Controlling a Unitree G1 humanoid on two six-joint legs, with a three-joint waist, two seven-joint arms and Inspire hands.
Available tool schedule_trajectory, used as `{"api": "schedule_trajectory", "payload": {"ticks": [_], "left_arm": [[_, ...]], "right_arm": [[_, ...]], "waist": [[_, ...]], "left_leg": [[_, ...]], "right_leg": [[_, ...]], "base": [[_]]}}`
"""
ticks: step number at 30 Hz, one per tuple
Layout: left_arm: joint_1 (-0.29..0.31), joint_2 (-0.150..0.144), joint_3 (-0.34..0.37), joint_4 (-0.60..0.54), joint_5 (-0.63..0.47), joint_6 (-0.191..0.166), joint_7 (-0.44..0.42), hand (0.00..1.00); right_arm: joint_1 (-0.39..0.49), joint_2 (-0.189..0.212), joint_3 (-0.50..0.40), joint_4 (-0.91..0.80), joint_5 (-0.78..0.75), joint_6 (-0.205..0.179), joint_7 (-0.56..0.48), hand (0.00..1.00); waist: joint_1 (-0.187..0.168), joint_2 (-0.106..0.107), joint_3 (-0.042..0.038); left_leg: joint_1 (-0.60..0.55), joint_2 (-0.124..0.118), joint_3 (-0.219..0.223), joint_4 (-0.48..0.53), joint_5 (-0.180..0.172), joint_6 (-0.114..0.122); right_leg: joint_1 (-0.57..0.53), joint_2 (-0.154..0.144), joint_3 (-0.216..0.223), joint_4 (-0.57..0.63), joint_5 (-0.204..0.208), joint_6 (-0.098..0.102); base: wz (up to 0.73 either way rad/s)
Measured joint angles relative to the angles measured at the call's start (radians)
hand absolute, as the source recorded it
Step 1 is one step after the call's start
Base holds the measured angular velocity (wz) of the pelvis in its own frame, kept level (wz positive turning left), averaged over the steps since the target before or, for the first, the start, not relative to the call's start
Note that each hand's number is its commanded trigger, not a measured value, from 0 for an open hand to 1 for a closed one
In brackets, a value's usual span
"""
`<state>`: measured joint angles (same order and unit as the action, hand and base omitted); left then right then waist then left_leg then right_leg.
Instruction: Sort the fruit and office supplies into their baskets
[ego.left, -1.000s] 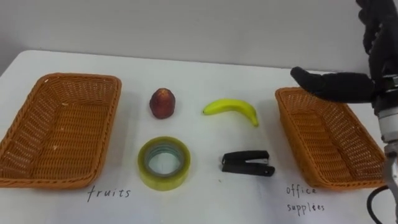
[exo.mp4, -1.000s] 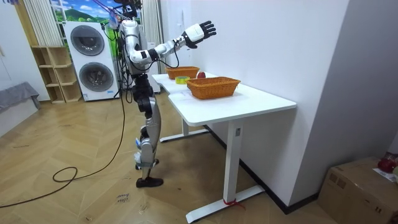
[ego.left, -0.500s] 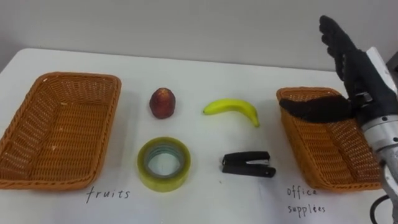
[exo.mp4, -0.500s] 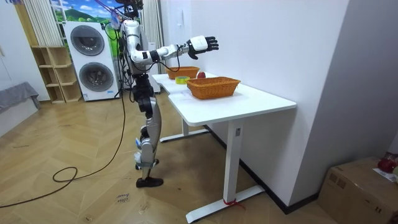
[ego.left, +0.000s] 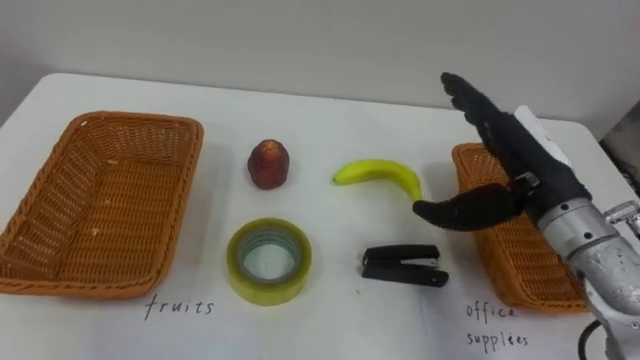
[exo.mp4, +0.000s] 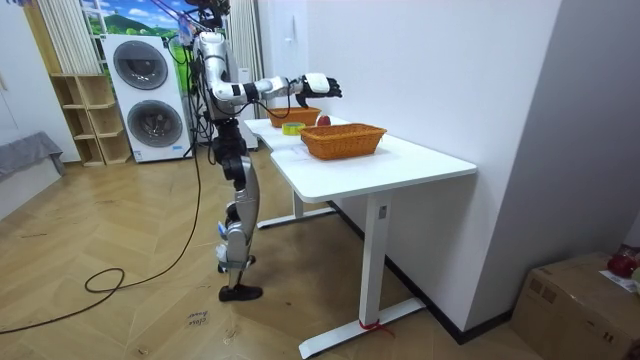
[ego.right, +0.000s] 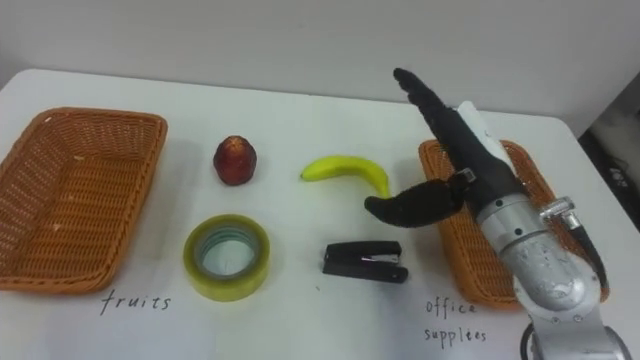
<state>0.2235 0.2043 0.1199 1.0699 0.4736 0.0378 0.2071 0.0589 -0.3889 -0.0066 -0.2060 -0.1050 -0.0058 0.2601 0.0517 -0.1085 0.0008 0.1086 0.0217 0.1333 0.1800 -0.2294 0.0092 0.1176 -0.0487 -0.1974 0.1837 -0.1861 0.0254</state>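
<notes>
My fingers (ego.left: 478, 103) are straight and spread, with the thumb swung out low beneath them, pinching nothing. They belong to my right hand (ego.left: 525, 160), reaching in from the right of the frame, above the inner edge of the right basket (ego.left: 505, 262) and just right of the banana (ego.left: 378, 175). I judge the hand is held wide like this so it can settle around something before closing.

All four items lie on the white counter (ego.left: 330, 325) between the two wicker baskets, none sorted yet:
- A red fruit (ego.left: 269, 164) sits at upper centre, with the banana to its right.
- A roll of tape (ego.left: 268, 262) sits at lower centre, with a black stapler (ego.left: 403, 267) to its right.

The left basket (ego.left: 90, 288) at the left of the frame holds nothing. My thumb hangs nearest the banana's end and the stapler below it, so either seems the likely first pick.
</notes>
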Motion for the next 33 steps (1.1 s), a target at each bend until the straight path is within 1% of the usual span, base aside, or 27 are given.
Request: {"api": "schedule_trajectory", "payload": {"ticks": [3,10,13,15,19,21,27,29,30,33], "left_arm": [[-0.007,0.000,-0.009,0.000,0.000,0.000,0.001,0.00],[-0.010,0.002,-0.027,0.008,0.000,-0.002,0.014,0.00],[-0.011,0.002,-0.026,0.011,0.000,-0.003,0.018,0.00],[-0.017,0.004,-0.026,0.011,0.000,-0.003,0.018,0.00],[-0.018,0.007,-0.026,0.011,-0.001,-0.003,0.018,0.00],[-0.018,0.010,-0.026,0.011,-0.001,0.000,0.017,0.00],[-0.018,0.010,-0.026,0.010,-0.005,0.007,0.003,0.00],[-0.019,0.011,-0.027,0.010,-0.008,0.008,-0.002,0.00],[-0.019,0.011,-0.027,0.010,-0.009,0.008,-0.003,0.00],[-0.019,0.012,-0.027,0.009,-0.004,0.012,-0.003,0.00]], "right_arm": [[0.000,0.001,0.015,0.000,-0.035,0.000,0.014,0.00],[0.000,0.001,0.034,0.000,-0.076,0.000,0.028,0.00],[0.000,0.001,0.035,0.000,-0.085,0.000,0.043,0.00],[0.000,0.001,0.036,0.000,-0.094,0.000,0.051,0.00],[0.003,0.001,0.047,0.000,-0.102,0.003,0.060,0.00],[0.011,0.002,0.065,0.001,-0.103,0.014,0.073,0.00],[0.013,0.003,0.075,0.018,-0.120,0.051,0.116,0.00],[0.013,0.003,0.076,0.036,-0.133,0.054,0.128,0.00],[0.013,0.003,0.076,0.041,-0.140,0.068,0.135,0.00],[0.013,0.002,0.077,0.048,-0.153,0.073,0.140,0.00]], "waist": [[0.010,0.000,-0.0001],[0.018,-0.002,-0.0004],[0.025,-0.004,0.0009],[0.031,-0.009,0.0042],[0.036,-0.013,0.0051],[0.038,-0.014,0.0051],[0.039,-0.011,0.0057],[0.039,-0.011,0.0056],[0.039,-0.011,0.0056],[0.041,-0.010,0.0051]], "left_leg": [[-0.003,0.000,0.000,0.001,0.000,0.000],[-0.010,-0.001,-0.002,0.005,0.000,0.000],[-0.010,-0.002,-0.003,0.007,0.000,0.000],[-0.011,-0.001,-0.003,0.007,0.000,0.000],[-0.010,-0.002,-0.003,0.007,0.000,0.000],[-0.011,-0.001,-0.003,0.007,0.000,0.000],[-0.014,-0.001,-0.003,0.007,0.000,0.000],[-0.015,-0.001,-0.004,0.007,0.000,0.000],[-0.016,-0.002,-0.004,0.007,0.000,0.000],[-0.019,-0.001,-0.003,0.007,0.000,0.000]], "right_leg": [[-0.003,0.000,0.000,0.000,0.000,0.000],[-0.009,-0.001,0.006,0.000,0.000,0.000],[-0.008,-0.001,0.006,0.000,0.000,0.000],[-0.008,-0.001,0.006,0.000,0.000,0.000],[-0.008,-0.001,0.005,0.001,0.000,0.000],[-0.008,-0.001,0.005,0.001,0.000,0.000],[-0.012,-0.001,0.005,0.002,0.000,0.000],[-0.012,-0.001,0.003,0.002,0.000,0.000],[-0.014,-0.001,0.003,0.002,0.000,0.000],[-0.017,-0.001,0.002,0.002,0.000,0.000]], "base": [[0.00],[0.00],[0.00],[0.00],[0.00],[0.00],[0.00],[0.00],[0.00],[0.00]]}}
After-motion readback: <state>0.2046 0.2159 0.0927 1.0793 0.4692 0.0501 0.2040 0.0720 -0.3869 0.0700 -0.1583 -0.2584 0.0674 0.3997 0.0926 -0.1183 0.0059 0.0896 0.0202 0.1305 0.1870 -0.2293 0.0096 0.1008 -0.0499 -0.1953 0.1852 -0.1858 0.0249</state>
